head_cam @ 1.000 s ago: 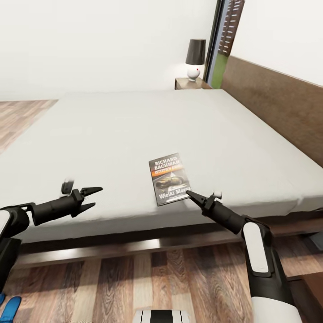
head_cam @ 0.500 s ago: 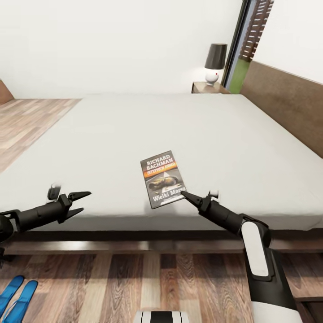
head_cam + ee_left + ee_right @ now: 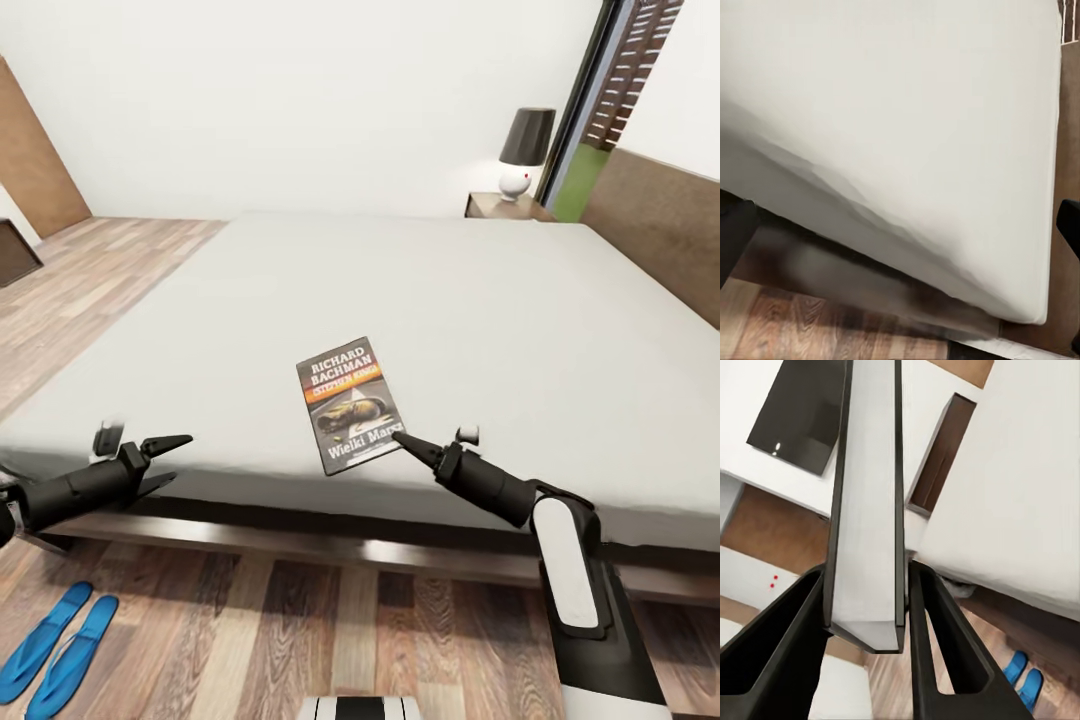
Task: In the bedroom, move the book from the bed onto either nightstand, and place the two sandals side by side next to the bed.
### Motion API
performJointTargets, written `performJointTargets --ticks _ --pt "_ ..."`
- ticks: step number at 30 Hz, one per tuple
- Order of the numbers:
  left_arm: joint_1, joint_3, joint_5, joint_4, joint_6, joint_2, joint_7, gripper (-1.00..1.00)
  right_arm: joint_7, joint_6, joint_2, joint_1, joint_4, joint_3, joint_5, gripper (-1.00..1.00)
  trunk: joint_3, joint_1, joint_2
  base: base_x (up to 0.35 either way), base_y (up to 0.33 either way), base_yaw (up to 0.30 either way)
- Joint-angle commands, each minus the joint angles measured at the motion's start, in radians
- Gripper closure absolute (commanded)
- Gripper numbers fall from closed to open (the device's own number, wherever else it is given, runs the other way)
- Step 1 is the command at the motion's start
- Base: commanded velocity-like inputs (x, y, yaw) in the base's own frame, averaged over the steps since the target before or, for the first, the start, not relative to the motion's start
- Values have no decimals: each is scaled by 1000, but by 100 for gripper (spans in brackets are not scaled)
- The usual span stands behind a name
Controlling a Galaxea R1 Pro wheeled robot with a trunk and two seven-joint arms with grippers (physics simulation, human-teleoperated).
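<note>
Right claw (image 3: 400,438) clamped on the book (image 3: 348,403), at its near corner, held up off the bed (image 3: 500,310); right wrist view shows the book's page edge (image 3: 868,502) pinched between fingers. Left claw (image 3: 170,460) apart, at mattress edge. Sandals (image 3: 60,655) side by side on floor, fuller in frame than before as the camera swung.

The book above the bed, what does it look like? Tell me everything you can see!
The book is a thin paperback with a dark cover, white letters reading RICHARD BACHMAN, an orange band and a greyish picture. It is held above the front edge of the bed, turned a little askew. The right gripper has its jaws shut on the book's near corner. In the right wrist view the book shows edge-on between the two dark jaws, its pages pale grey.
</note>
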Motion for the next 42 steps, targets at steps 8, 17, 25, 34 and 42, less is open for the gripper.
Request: performJointTargets --ticks 8,17,25,34,42 --pt "42 56 10 -3 3 0 5 -100 9 7 1 1 -5 4 -2 100 8 0 0 0 0 225" --pt "74 96 5 -4 3 0 -1 -100 9 7 1 4 -6 23 0 100 18 0 0 0 0 225" --pt "85 101 0 -4 3 0 -2 -100 9 7 1 5 -7 29 1 100 27 0 0 0 0 226" --pt "128 127 -3 -3 3 0 -1 -100 9 7 1 5 -7 31 2 100 36 0 0 0 0 225" --pt "150 152 -4 -4 3 -1 -1 -100 9 7 1 6 -7 34 2 100 45 0 0 0 0 210"
